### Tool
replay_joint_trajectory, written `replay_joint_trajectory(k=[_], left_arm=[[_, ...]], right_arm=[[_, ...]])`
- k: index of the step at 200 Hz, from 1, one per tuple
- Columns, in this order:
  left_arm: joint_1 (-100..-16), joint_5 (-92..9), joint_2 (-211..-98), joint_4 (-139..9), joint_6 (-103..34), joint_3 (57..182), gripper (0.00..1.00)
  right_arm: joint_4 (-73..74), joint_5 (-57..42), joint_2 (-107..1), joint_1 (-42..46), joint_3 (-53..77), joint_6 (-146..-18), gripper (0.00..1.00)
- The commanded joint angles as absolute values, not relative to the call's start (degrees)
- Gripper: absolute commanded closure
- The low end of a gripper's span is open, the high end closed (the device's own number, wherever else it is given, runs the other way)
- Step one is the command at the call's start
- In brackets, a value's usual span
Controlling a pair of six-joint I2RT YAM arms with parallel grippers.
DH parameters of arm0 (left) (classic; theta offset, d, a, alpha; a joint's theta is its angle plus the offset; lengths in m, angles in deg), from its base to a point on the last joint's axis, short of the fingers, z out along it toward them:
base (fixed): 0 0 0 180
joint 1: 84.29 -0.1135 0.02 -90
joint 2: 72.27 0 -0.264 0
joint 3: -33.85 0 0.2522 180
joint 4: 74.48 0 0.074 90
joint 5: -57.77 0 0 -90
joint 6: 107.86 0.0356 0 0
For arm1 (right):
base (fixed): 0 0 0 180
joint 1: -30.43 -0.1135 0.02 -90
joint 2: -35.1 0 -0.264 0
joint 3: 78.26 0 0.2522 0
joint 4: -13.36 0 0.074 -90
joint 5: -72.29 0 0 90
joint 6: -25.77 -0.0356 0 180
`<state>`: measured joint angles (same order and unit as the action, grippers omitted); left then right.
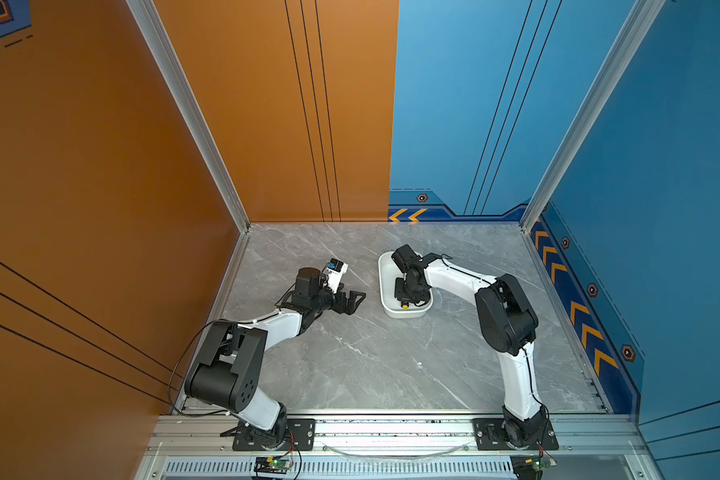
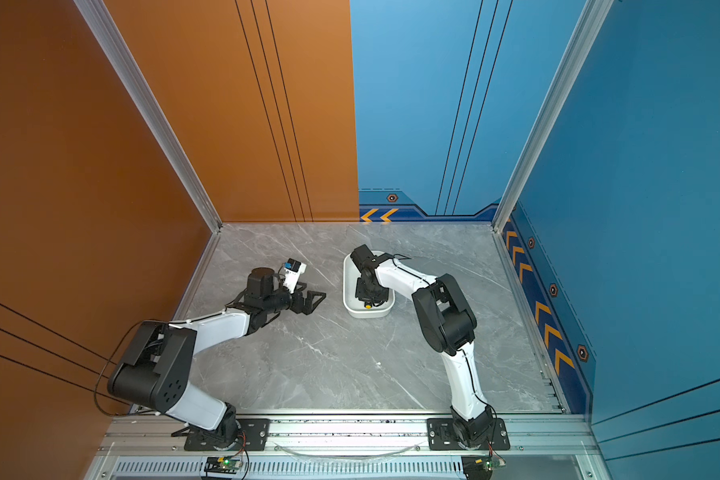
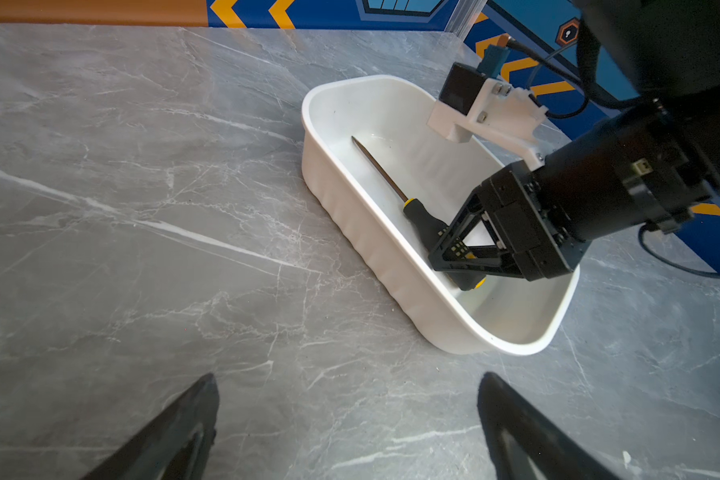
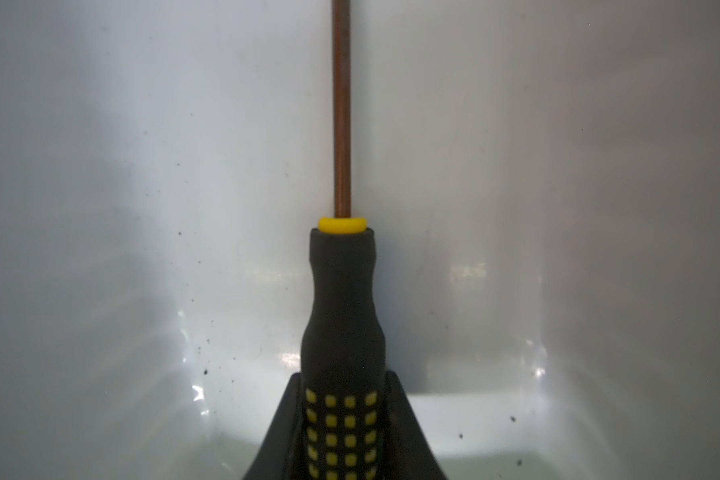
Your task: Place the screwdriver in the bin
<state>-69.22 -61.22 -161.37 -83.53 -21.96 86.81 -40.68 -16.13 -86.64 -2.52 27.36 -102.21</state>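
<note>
There is one screwdriver (image 3: 422,216) and one bin (image 3: 371,257), on one surface (image 1: 371,361). Two arms are in view, a left arm (image 1: 283,326) and a right arm (image 1: 454,276). Each ends in one pincer, making two: the left pincer (image 1: 352,300) beside the bin and the right pincer (image 3: 445,249) inside the bin. Each pincer has two fingers. There are two wrist cameras, the left camera (image 1: 336,268) and the right camera (image 3: 470,99). The screwdriver has one yellow collar (image 4: 341,224), one yellow end cap (image 1: 404,306), and four columns of yellow squares on its handle.
</note>
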Motion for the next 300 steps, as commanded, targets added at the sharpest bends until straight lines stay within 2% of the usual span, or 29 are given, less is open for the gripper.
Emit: replay_joint_trajectory(k=[1,19,34,55,87,104,128,153,164,179,197,224,253,272,300], left_arm=[[-68.86,-60.62,-161.91,-82.52,-21.16,86.81,0.02],[-68.90,-60.62,-161.96,-82.53,-21.16,86.81,0.02],[-68.84,-60.53,-162.00,-82.57,-21.12,86.80,0.02],[-68.84,-60.41,-161.91,-82.48,-20.90,86.77,0.02],[-68.87,-58.58,-160.78,-82.48,-20.67,86.47,0.02],[-68.88,-54.85,-158.74,-82.47,-20.01,85.63,0.02],[-69.88,-52.10,-155.70,-84.57,-21.45,83.88,0.02],[-71.50,-49.37,-151.37,-84.72,-23.49,82.84,0.02],[-71.85,-46.28,-148.54,-84.76,-23.79,81.87,0.02],[-72.23,-40.37,-144.51,-86.21,-22.27,79.06,0.02],[-73.39,-34.59,-140.85,-90.24,-19.29,74.65,0.02],[-77.81,-33.27,-139.30,-91.57,-17.08,71.36,0.02],[-82.45,-33.40,-141.97,-96.82,-17.21,68.50,0.02],[-84.42,-34.96,-146.32,-104.10,-17.59,66.77,0.02],[-84.69,-35.05,-151.95,-106.80,-17.10,67.84,0.02]], right_arm=[[-41.20,-17.32,-87.23,-2.79,28.14,-102.41,0.93],[-41.34,-17.18,-87.27,-2.80,28.14,-102.08,0.71],[-41.36,-17.29,-87.11,-2.80,28.12,-101.72,0.61],[-41.32,-17.52,-86.44,-2.76,28.20,-101.07,0.54],[-43.18,-17.84,-84.12,-2.62,29.59,-97.75,0.50],[-45.61,-18.53,-78.82,-2.68,30.83,-92.40,0.44],[-50.27,-23.96,-70.87,-2.03,30.88,-84.23,0.38],[-50.26,-35.41,-60.34,-0.47,25.41,-73.76,0.35],[-45.11,-40.51,-54.94,0.65,18.89,-68.14,0.33],[-31.07,-44.32,-47.18,4.07,5.94,-60.83,0.31],[-10.63,-38.41,-38.74,11.33,-11.21,-57.15,0.28],[13.46,-28.81,-31.53,21.60,-30.03,-63.43,0.26],[33.43,-25.27,-33.62,27.14,-42.15,-66.78,0.26],[39.54,-25.10,-38.53,27.35,-44.39,-65.99,0.26],[47.29,-24.89,-43.92,27.25,-44.96,-65.86,0.27]])
